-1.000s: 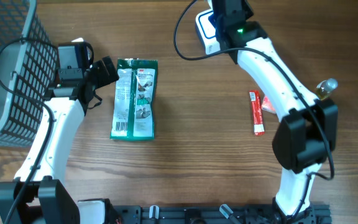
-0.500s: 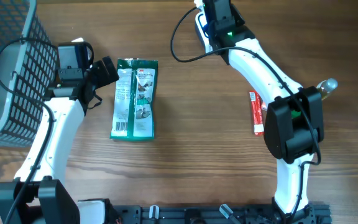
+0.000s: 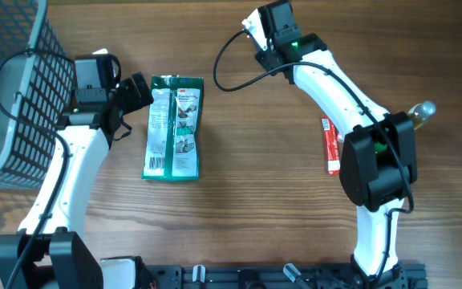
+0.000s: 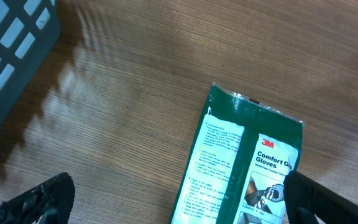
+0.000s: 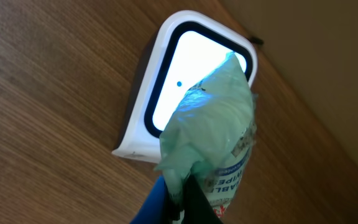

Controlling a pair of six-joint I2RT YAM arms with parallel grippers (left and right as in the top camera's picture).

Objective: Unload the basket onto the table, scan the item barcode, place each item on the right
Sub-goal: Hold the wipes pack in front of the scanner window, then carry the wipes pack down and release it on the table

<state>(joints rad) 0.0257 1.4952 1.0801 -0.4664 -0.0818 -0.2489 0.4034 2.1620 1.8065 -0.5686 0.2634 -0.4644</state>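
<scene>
The right gripper [image 5: 176, 200] has its fingers pinched tight on a pale green packet [image 5: 211, 127]. It holds the packet just in front of the scanner [image 5: 143, 130], whose window glows white. The left gripper [image 3: 137, 92] has its fingers wide apart, near the top of a green glove pack [image 3: 173, 128]. A basket [image 3: 6, 80] sits at the far left.

Table [image 3: 247, 185] is showing brown wood grain, smooth, with a low sheen. Glove packet [image 3: 174, 127] is glinting: glossy green plastic film, creased. Basket [image 3: 6, 96] is reading as dark matt moulded plastic. Scanner [image 5: 143, 134] is wearing a smooth white plastic shell, its window glowing glassy. Wipes pouch [image 5: 213, 137] is crinkling: thin pale green film, semi-gloss. Red sachet [image 3: 330, 146] is looking shiny.
</scene>
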